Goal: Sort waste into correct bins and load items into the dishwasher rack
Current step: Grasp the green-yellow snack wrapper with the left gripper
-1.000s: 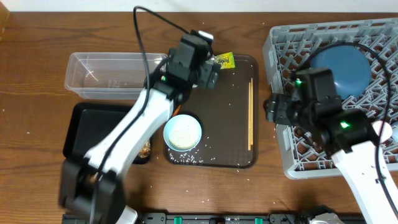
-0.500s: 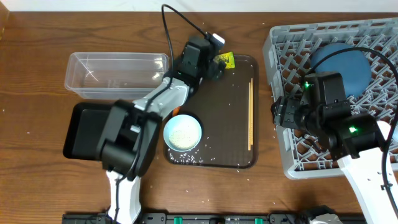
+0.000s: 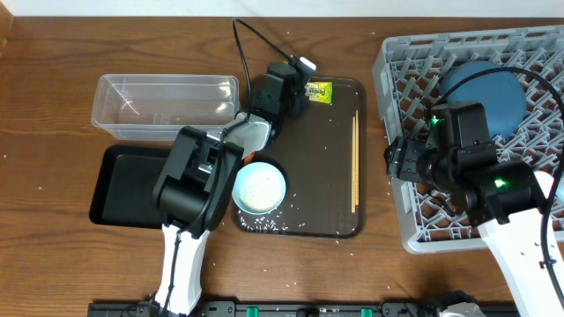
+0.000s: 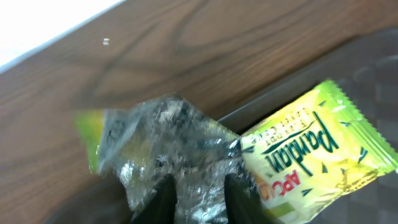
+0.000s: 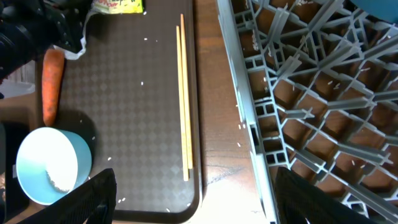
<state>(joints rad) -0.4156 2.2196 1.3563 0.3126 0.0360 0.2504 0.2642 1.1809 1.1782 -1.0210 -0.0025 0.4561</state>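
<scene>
The yellow-green snack wrapper [image 4: 317, 155] lies at the back edge of the brown serving tray [image 3: 300, 150]. Its crumpled silver end [image 4: 174, 143] sits between the fingers of my left gripper [image 4: 200, 190], which is closing on it. From overhead, the left gripper [image 3: 298, 88] is just left of the wrapper [image 3: 318, 91]. My right gripper [image 5: 202, 205] hangs open at the left edge of the grey dishwasher rack [image 3: 414, 220], holding nothing. The blue plate [image 3: 483, 97] rests in the rack. An orange carrot [image 5: 52, 84] lies on the tray's left side.
A bowl [image 3: 259, 187] holding rice stands at the tray's front left, with loose rice grains [image 3: 264, 224] around it. Chopsticks [image 3: 355, 163] lie along the tray's right side. The clear tub [image 3: 163, 106] and the black tray [image 3: 132, 185] stand to the left.
My left gripper has come down onto the wrapper and its jaws are closing on the silver end. The right arm shifted slightly right, then stayed still and open.
</scene>
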